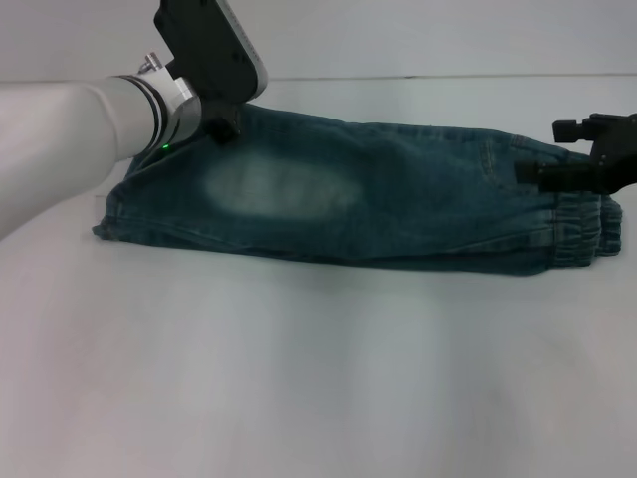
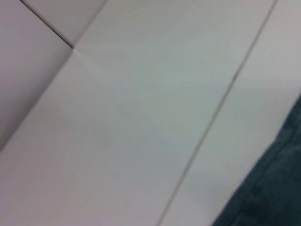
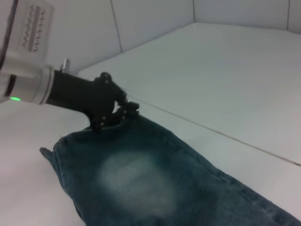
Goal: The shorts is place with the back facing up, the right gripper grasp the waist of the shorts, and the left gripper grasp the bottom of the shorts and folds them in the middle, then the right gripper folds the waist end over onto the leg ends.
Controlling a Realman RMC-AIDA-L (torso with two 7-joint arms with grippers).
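Here your left gripper [image 3: 115, 115] is down at the leg ends [image 1: 124, 209] of the shorts [image 1: 378, 194], fingers drawn together on the far edge of the denim. Your right gripper [image 1: 532, 174] sits over the waist of the shorts [image 1: 582, 224]; you cannot tell its grip. The shorts lie folded lengthwise across the white table [image 1: 318, 378], pale panelled walls [image 3: 155, 19] behind.

The white table [image 1: 299, 378] bears the folded shorts [image 1: 398, 199].
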